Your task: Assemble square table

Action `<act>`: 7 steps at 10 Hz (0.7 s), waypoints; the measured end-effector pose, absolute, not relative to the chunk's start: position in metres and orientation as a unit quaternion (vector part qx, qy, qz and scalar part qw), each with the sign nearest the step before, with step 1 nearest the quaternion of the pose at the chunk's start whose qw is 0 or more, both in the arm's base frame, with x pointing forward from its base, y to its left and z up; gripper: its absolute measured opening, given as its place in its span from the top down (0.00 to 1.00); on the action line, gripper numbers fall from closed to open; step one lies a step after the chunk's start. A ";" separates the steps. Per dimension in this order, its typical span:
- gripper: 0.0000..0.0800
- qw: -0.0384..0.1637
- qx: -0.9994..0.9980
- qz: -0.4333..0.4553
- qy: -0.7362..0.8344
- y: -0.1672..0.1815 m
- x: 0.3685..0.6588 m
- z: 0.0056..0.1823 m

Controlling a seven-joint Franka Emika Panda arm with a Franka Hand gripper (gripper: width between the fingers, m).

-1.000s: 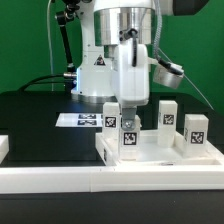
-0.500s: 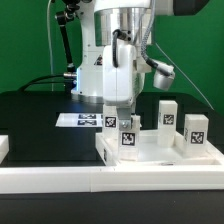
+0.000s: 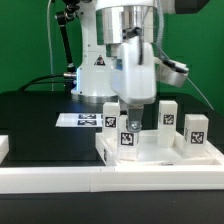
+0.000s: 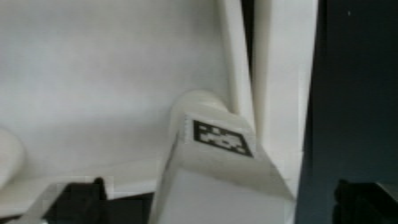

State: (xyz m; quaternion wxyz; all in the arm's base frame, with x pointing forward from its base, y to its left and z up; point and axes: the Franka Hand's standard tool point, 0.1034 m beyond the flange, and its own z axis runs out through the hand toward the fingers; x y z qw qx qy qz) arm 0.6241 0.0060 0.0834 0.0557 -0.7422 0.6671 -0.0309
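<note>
Green backdrop behind a black table (image 3: 30,120), bordered in front by a white rail (image 3: 60,180). On it, toward the exterior view's right, lies the white slab (image 3: 160,155) with tagged legs standing upright on it. One leg (image 3: 128,133) (image 4: 217,160) stands directly beneath the hand (image 3: 129,108), between its fingers (image 4: 68,195); they are opening and no longer press it. Marker board (image 3: 82,121) lies behind.

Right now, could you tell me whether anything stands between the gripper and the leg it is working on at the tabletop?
Nothing visible does. The gripper sits directly over the leg, which stands upright on the tabletop. The other legs stand off to the sides, clear of it.
</note>
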 end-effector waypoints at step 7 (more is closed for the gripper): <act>0.19 0.032 -0.924 -0.055 0.377 0.006 0.624 0.083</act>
